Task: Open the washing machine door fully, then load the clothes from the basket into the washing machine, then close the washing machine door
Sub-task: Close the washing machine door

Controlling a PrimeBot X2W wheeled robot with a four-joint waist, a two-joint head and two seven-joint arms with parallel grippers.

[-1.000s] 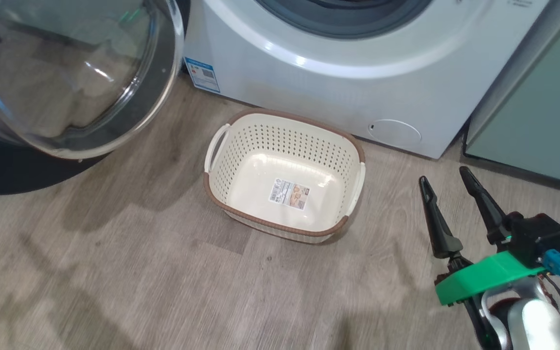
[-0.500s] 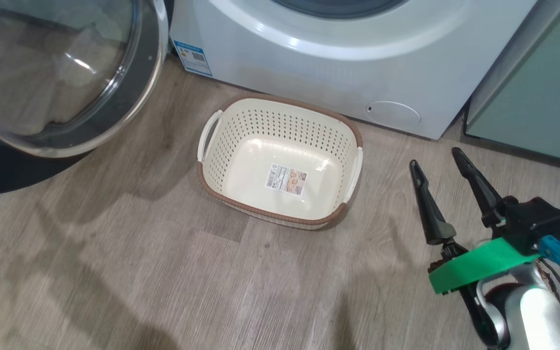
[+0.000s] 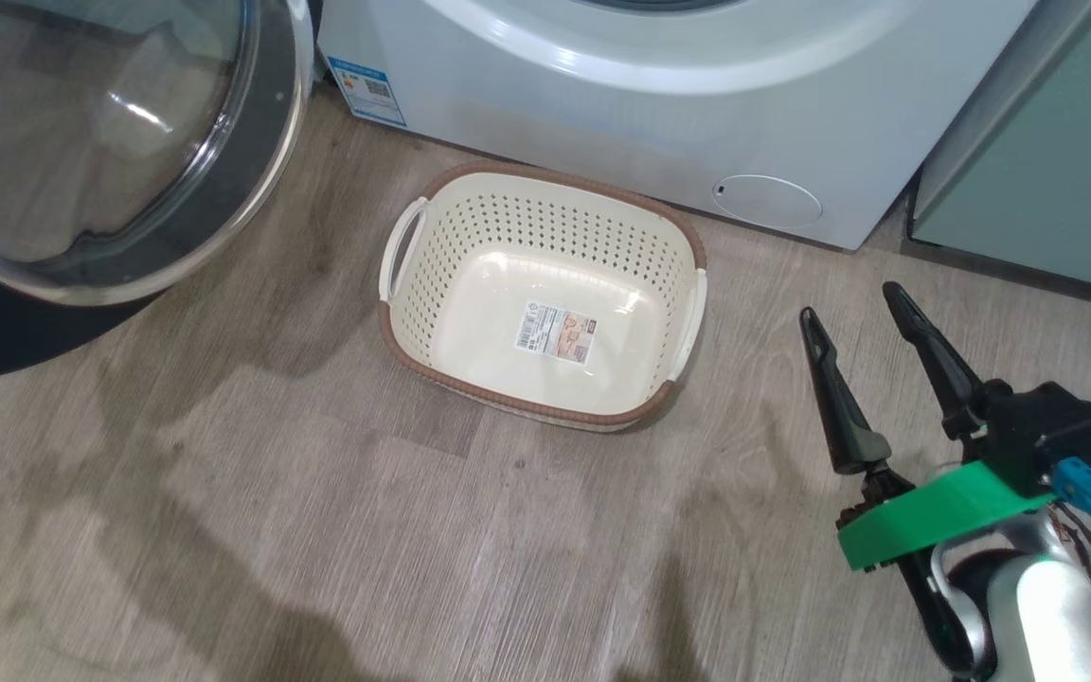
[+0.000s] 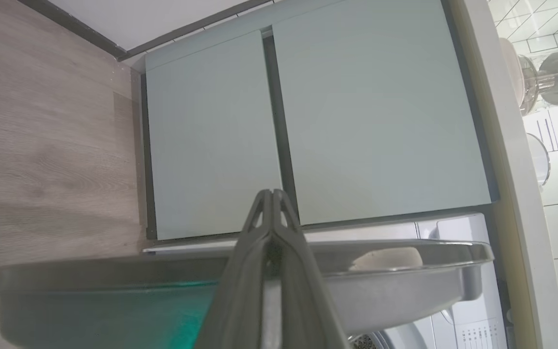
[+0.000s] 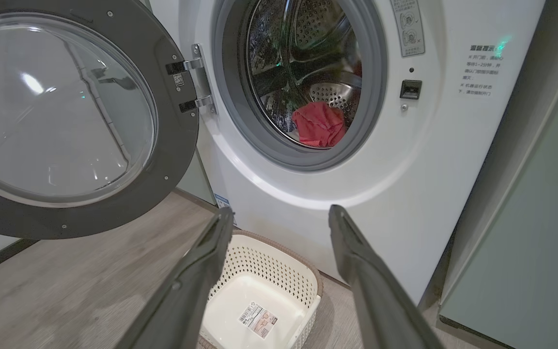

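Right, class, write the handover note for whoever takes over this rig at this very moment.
Left end effector: shut, holding nothing.
Right end effector: open, over the floor, right of the cream perforated plastic basket.
Red shiny clothes lie in the steel drum of the big white washing machine; the basket holds none.
Done: round black-rimmed glass door open, loading.
Left: close the door.
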